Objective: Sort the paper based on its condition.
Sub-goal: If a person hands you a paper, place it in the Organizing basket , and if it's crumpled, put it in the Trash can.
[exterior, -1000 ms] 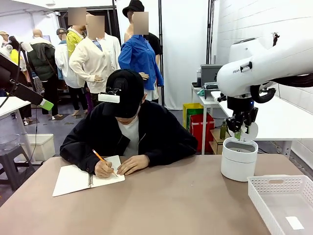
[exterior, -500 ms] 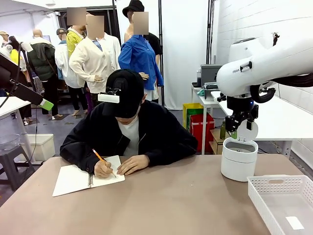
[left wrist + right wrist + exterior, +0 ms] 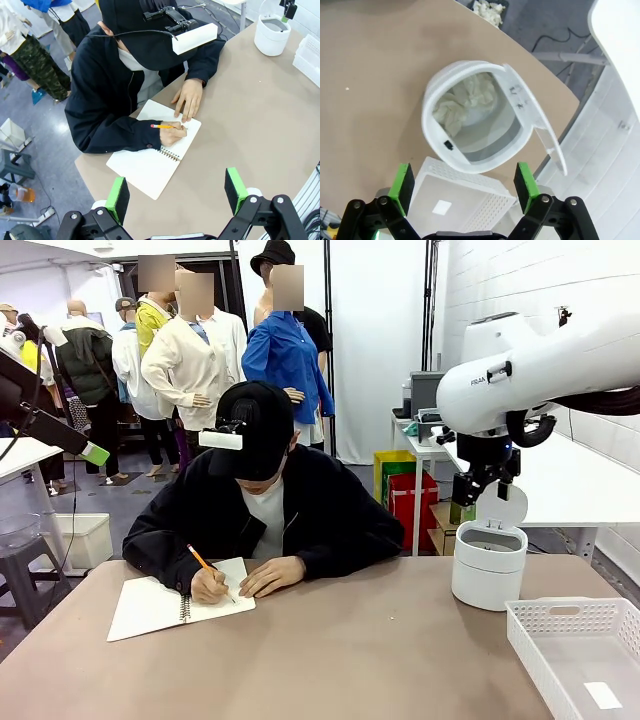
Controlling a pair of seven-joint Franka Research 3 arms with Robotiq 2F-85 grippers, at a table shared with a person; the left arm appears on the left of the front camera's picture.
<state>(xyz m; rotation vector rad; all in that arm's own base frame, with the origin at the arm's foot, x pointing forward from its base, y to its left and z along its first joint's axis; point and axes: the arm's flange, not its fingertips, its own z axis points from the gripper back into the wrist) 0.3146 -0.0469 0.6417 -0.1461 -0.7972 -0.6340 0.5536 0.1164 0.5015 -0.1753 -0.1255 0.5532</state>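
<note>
Right wrist view: paper (image 3: 462, 102) in bin (image 3: 428, 120) beneath gripper (image 3: 464, 181)

Paper (image 3: 465, 100) crumpled; bin (image 3: 431, 134) glossy plastic; table (image 3: 370, 75) matt.

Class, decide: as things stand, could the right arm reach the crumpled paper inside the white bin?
Probably yes. The lid of the bin is flipped open, the right end effector hangs open above the mouth, and nothing lies between it and the crumpled paper.
</note>
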